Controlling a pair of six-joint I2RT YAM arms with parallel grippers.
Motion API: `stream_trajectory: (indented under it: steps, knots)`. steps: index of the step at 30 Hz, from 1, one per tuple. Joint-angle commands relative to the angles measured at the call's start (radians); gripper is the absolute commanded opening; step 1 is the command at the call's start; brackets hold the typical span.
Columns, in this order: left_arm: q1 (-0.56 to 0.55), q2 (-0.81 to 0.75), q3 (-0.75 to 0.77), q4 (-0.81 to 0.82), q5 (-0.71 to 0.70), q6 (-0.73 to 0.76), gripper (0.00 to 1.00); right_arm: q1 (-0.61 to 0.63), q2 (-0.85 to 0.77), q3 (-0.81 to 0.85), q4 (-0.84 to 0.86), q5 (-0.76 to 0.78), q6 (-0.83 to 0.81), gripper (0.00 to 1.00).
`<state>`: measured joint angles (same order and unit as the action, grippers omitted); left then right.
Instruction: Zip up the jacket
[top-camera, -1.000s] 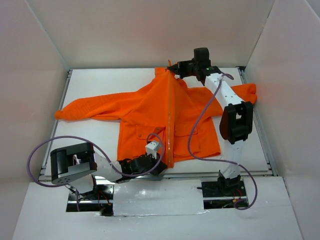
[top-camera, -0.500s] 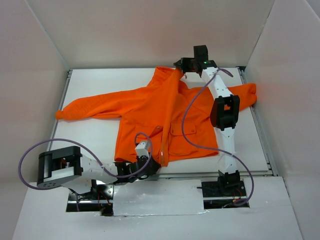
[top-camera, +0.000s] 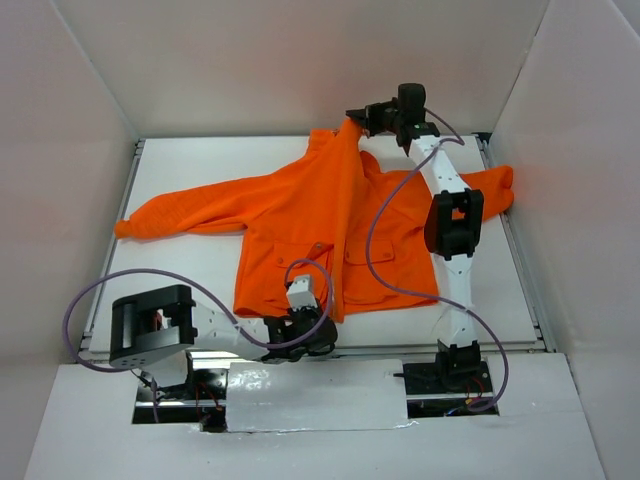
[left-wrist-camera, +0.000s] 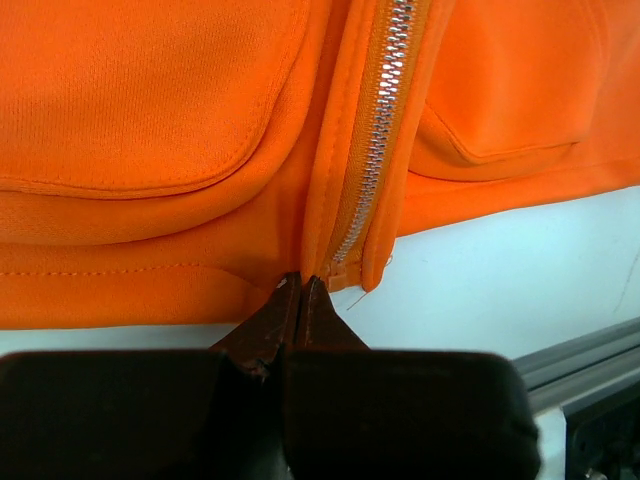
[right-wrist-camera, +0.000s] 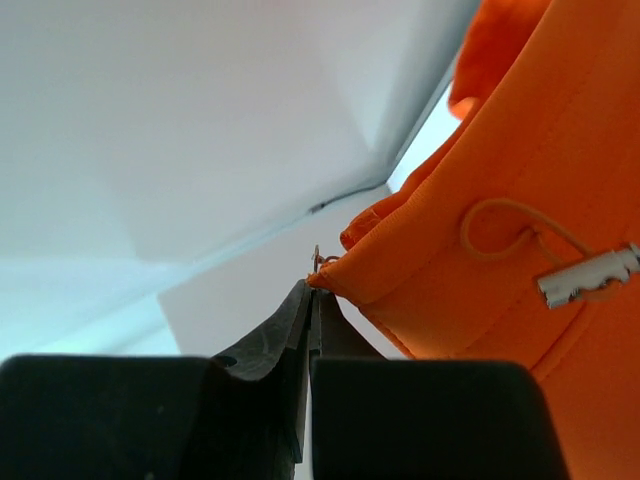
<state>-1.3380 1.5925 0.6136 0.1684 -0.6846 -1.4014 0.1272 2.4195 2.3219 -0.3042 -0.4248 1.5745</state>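
No text, label, brand, number or sign can be read in any view, neither on the jacket (top-camera: 300, 220) nor anywhere else.

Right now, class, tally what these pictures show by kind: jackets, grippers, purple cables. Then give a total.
Jackets: 1, the jacket, orange.
Grippers: 2, the left gripper and the right gripper, both shut on the jacket.
Purple cables: 2, the left cable and the right cable.
Total: 5.
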Motion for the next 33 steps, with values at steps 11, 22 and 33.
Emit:
stream_trajectory:
  steps: [11,22,33]
  knots:
    - [-0.015,-0.031,-0.114,-0.198,0.138,-0.007,0.23,-0.025,0.142,0.094,0.571,-0.124,-0.016,0.18]
    - [-0.015,-0.046,-0.137,-0.133,0.148,0.035,0.48,-0.031,0.040,0.097,0.456,-0.025,-0.135,0.49]
    - [-0.013,-0.236,-0.094,-0.341,0.048,0.050,0.93,0.008,-0.298,-0.102,0.137,0.079,-0.546,1.00]
